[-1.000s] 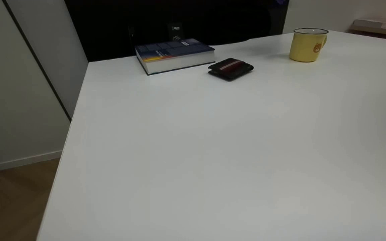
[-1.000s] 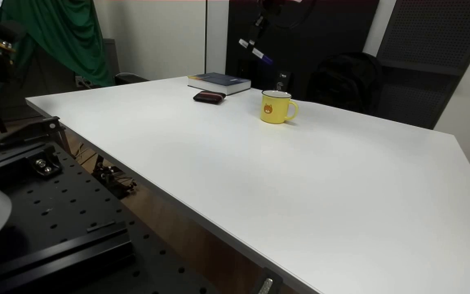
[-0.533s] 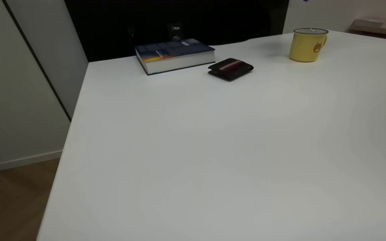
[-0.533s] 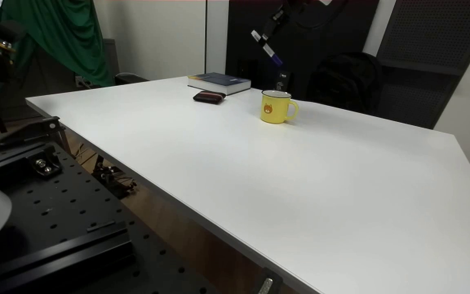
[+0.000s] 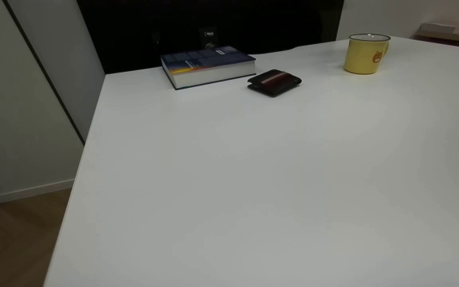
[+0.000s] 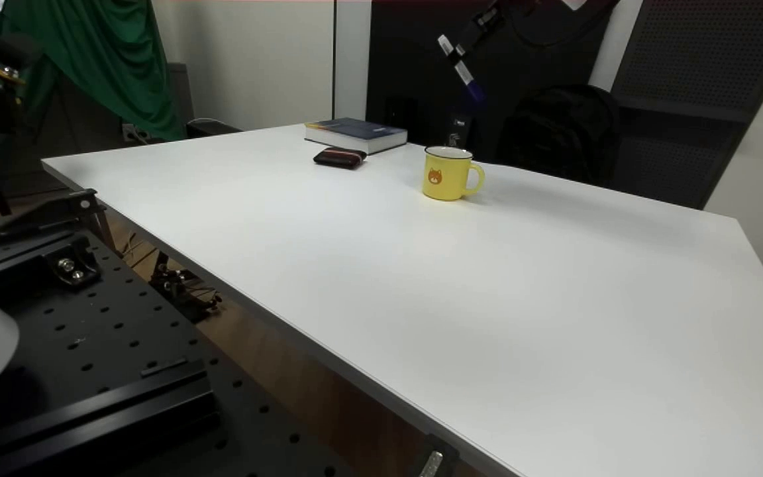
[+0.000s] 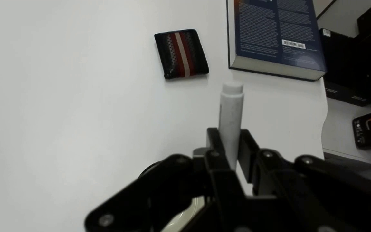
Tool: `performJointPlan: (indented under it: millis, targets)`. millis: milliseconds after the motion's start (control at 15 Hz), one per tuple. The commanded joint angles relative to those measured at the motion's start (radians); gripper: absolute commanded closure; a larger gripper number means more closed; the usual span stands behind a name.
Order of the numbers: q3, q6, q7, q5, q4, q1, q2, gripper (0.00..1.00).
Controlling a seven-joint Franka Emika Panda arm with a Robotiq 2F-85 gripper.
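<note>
I hang high over the white table (image 5: 233, 179), pincer (image 7: 232, 143) pinching a tilted blue-capped marker (image 6: 464, 72); back edge (image 7: 320, 129) right beside hardback book (image 7: 279, 32), gap between wallet (image 7: 182, 54) and yellow mug (image 6: 445, 177).

Dark wallet (image 5: 275, 82) near blue book (image 5: 209, 63) – yellow mug (image 5: 363, 56) upright – all on white table (image 5: 253, 179)

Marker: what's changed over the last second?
In an exterior view, the marker has moved right and slightly up, and now tilts more steeply. It stays gripped in the end effector; nothing taken or released. Unchanged: yellow mug, wallet, book.
</note>
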Motion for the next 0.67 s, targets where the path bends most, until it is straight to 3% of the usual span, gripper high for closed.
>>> performJointPlan:
  millis: [0, 600]
  targets:
    - [-0.011, -0.003, -0.081, 0.148, -0.051, -0.010, 0.018, 0.96]
    - [-0.014, -0.034, -0.086, 0.192, -0.043, 0.009, 0.104, 0.96]
